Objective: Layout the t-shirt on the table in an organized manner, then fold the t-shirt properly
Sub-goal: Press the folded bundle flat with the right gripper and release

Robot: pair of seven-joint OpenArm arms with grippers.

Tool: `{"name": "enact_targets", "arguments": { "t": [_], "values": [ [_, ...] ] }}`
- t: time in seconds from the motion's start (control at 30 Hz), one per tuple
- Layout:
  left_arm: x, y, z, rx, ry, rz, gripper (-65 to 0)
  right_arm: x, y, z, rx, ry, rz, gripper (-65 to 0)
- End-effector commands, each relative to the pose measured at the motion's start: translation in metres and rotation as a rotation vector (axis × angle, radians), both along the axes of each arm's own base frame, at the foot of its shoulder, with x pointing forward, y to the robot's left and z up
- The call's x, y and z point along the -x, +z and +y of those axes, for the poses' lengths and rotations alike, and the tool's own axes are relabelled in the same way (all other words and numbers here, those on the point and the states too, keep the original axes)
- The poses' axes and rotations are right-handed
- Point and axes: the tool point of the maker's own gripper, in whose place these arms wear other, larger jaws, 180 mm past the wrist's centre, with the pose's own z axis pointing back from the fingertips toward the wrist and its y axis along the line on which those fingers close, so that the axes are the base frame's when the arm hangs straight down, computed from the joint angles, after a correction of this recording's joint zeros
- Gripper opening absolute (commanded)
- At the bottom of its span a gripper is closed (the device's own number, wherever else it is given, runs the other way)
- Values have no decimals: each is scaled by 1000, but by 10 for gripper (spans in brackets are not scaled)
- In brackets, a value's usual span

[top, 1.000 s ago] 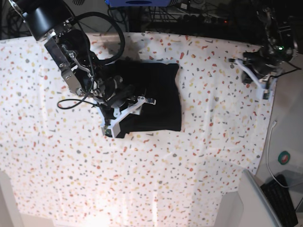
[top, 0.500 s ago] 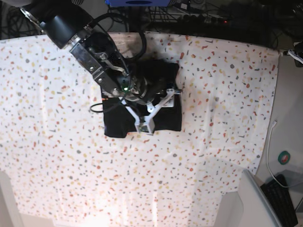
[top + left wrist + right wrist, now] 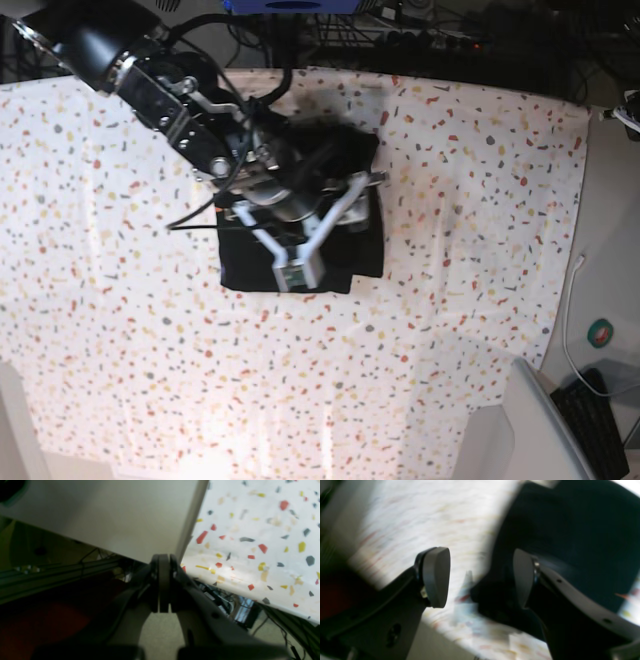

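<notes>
Table [image 3: 480, 180] carries the t-shirt [image 3: 355, 170] near its centre as a compact dark rectangle, so folding appears largely done; only final tidying seems left. Right claw [image 3: 480, 577] hovers over the shirt edge, released, holding nothing. Left claw [image 3: 163, 585] is clenched and empty, off the table edge.

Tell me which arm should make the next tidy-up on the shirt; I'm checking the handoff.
Right, probably. Its pincer is open directly over the folded t-shirt. The left pincer is shut, off past the table edge.
</notes>
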Motion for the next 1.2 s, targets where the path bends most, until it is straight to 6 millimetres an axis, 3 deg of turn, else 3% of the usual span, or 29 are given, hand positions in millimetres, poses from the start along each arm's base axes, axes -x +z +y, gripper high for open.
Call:
{"name": "enact_targets", "arguments": {
  "t": [0.0, 0.03, 0.1, 0.23, 0.4, 0.47, 0.6, 0.73, 0.83, 0.9, 1.03, 1.17],
  "values": [
    [-2, 9, 10, -28, -7, -10, -650, -17, 15, 0, -27, -28, -48, -276],
    [-1, 6, 10, -23, -4, -13, -650, -22, 10, -9, -17, -52, -42, -285],
    [-1, 2, 11, -16, -2, -28, -650, -38, -3, -24, 14, -91, -38, -368],
    [4, -5, 17, -7, 8, -24, -650, -76, -24, -46, 78, -146, -179, -650],
    [8, -6, 20, -10, 8, -10, -650, -93, -45, -44, 112, -169, -180, -650],
    [7, -6, 19, -9, 8, -13, -650, -89, -51, -26, 109, -124, -161, -650],
    [6, -7, 17, -7, 4, -15, -650, -61, -58, 17, 115, 23, -163, -650],
    [-3, -20, -3, 20, -71, 25, -650, -46, -61, 39, 167, 119, -201, -650],
    [-9, -29, -17, 39, -113, 40, -650, -38, -63, 43, 188, 138, -221, -650],
    [-13, -32, -24, 50, -133, 44, -650, -30, -50, 52, 152, 153, -228, -650],
    [-22, -36, -38, 62, -183, 48, -650, -4, -31, 51, 113, 198, -171, -650],
    [-33, -31, -37, 54, -182, 23, -650, 19, -42, 51, 108, 212, -106, -650]
  ]
}}
